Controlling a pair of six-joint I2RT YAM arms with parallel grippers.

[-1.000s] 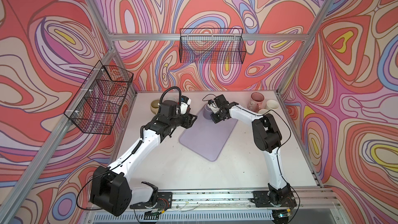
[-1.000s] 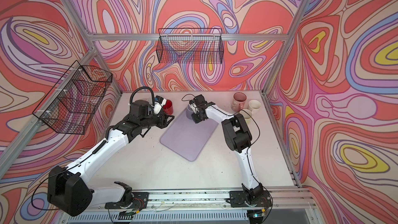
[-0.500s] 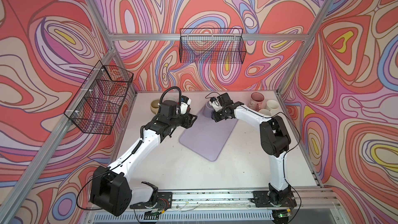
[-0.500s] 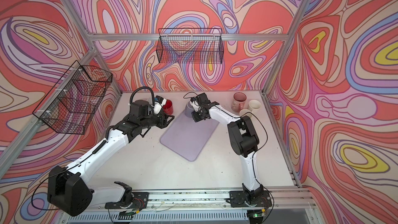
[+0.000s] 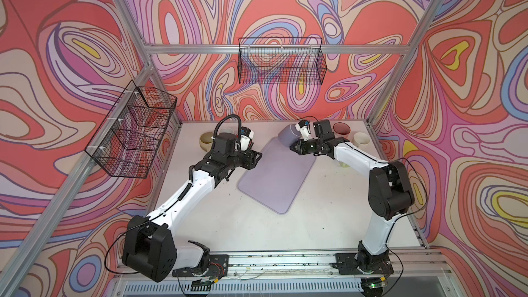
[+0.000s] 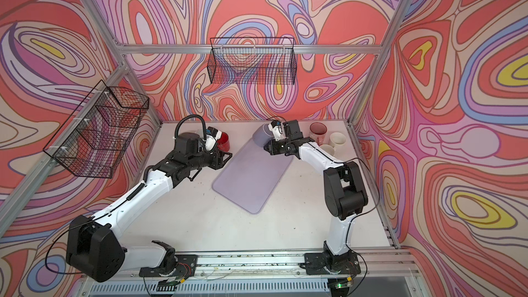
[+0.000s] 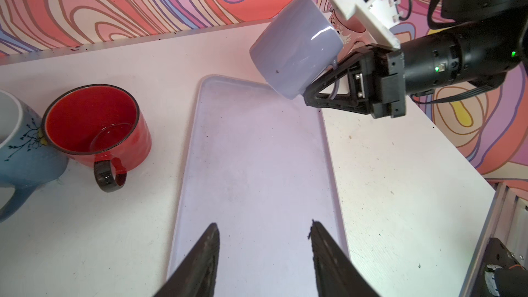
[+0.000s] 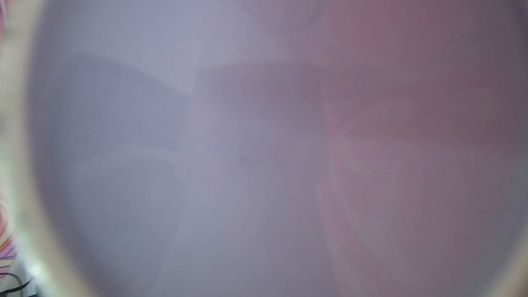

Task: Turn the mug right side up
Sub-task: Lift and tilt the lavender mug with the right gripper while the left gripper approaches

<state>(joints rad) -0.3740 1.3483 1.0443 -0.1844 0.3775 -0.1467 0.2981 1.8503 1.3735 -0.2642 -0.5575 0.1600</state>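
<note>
Lavender mug: one, tilted, clamped in right hand; left hand parted, empty, above one tray.

My white table carries a lavender tray, lying flat and slantwise toward the back of the middle. Left of the tray a red mug and a blue mug stand upright close together, with a beige mug near them by the back left corner. At the back right stand a pink mug, a cream mug just beside it, and a second cream mug partly hidden by my right arm.
</note>
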